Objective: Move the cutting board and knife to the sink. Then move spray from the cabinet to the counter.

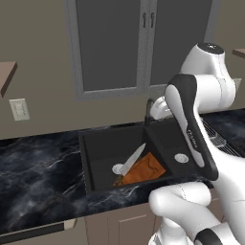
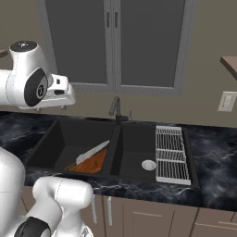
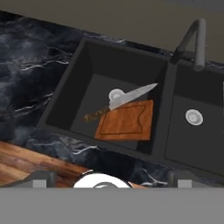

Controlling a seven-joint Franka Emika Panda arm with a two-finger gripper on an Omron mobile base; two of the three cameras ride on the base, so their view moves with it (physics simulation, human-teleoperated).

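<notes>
In the left basin of the sink (image 3: 70, 78) lies the cutting board (image 3: 124, 121), flat on the black floor, its right edge close to the wall that divides the two basins. The knife (image 3: 120, 103) rests across the board's far edge, blade pointing right and away, wooden handle off the board toward the near left, the blade passing just beside the round drain (image 3: 116, 94). The right basin has its own drain (image 3: 194, 117), the faucet (image 3: 192, 41) stands behind the divider, and a wire rack (image 2: 171, 155) lies on the right rim. Around all this runs the veined black counter (image 1: 38, 167).

The gripper (image 3: 109, 177) hovers high above the near edge of the sink with its jaws spread wide and nothing between them. So the first half of the job looks finished, and the step in hand is the turn toward the spray. The next move calls for lifting clear and finding the brown wall cabinet. A brown shelf edge (image 2: 230, 64) shows at the upper right; whether that is the one I cannot tell.
</notes>
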